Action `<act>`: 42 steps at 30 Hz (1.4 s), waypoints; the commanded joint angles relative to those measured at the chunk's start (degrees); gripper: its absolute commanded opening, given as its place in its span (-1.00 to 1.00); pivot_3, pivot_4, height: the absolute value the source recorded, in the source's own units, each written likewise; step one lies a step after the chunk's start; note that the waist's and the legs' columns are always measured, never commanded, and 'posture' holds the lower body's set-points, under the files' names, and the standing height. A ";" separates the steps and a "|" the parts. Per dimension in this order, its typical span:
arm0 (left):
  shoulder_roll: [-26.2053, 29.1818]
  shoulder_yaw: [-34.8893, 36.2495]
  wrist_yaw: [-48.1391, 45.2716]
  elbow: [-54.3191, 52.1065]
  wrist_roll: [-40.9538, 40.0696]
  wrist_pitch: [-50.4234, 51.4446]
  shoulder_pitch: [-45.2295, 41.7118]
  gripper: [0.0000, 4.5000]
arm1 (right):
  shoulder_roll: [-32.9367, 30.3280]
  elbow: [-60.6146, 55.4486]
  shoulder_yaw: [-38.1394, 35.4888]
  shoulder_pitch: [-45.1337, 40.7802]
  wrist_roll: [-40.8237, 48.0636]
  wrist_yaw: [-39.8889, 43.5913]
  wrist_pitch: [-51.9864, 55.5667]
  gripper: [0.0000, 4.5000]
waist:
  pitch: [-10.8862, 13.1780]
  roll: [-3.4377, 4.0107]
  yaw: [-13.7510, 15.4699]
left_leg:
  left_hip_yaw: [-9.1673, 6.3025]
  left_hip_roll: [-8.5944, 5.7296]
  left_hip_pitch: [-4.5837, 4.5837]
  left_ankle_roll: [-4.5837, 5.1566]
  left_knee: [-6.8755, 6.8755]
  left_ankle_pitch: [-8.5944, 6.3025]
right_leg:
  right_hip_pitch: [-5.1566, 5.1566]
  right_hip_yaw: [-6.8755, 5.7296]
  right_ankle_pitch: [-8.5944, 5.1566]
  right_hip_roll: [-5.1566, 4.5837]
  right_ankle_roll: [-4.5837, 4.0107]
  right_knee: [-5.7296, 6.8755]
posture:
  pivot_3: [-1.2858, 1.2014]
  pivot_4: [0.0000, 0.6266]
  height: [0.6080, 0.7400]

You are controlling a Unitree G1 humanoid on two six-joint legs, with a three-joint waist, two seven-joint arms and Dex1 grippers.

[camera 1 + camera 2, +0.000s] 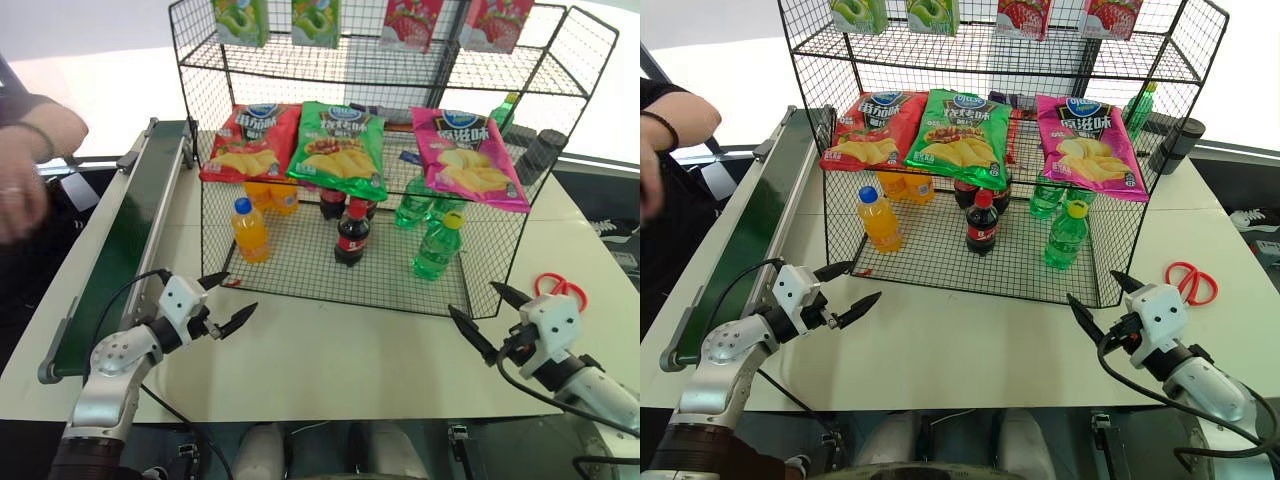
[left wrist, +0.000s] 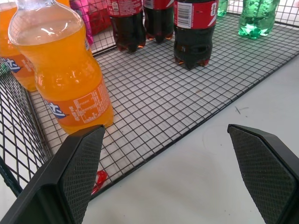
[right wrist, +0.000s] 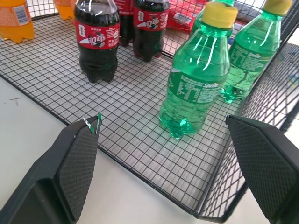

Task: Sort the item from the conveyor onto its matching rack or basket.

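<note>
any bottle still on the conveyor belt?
No. The conveyor belt lies bare along its visible length; the green bottle already stands in the black wire basket.

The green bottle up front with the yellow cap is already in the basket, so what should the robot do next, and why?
Probably hold still and wait. The green bottle stands upright in the basket, the conveyor shows nothing on its belt, and both the left tool and right tool are open and hold nothing.
</note>
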 commanded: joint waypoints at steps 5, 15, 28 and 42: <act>-0.04 -0.06 -0.18 -0.67 0.16 -0.76 -0.56 1.00 | -0.51 -2.04 -0.20 -0.74 -0.07 -0.37 -0.80 0.97 | 0.00 0.00 0.00 | 0.00 0.00 0.00 0.00 0.00 0.00 | 0.00 0.00 0.00 0.00 0.00 0.00 | 0.03 -0.52 1.00; -0.29 -0.34 -0.23 -0.55 0.34 -0.88 -0.87 1.00 | -0.60 -1.88 -0.22 -0.77 -0.19 -0.34 -0.96 0.97 | 0.00 0.00 0.00 | 0.00 0.00 0.00 0.00 0.00 0.00 | 0.00 0.00 0.00 0.00 0.00 0.00 | 0.03 -0.52 1.00; -0.88 -0.38 -0.08 -0.32 0.69 -0.84 -1.42 1.00 | -0.60 -0.70 -0.33 -1.18 -0.44 -0.06 -1.71 0.97 | 0.00 0.00 0.00 | 0.00 0.00 0.00 0.00 0.00 0.00 | 0.00 0.00 0.00 0.01 0.01 0.00 | 0.03 -0.52 1.00; -1.23 -0.45 -0.01 0.18 0.90 -0.88 -2.06 1.00 | -0.26 0.34 0.18 -0.90 -0.73 -0.09 -2.97 0.97 | 0.00 0.00 0.01 | 0.00 0.00 0.00 0.00 0.00 0.00 | 0.00 0.00 0.00 0.01 0.01 0.00 | 0.03 -0.52 1.00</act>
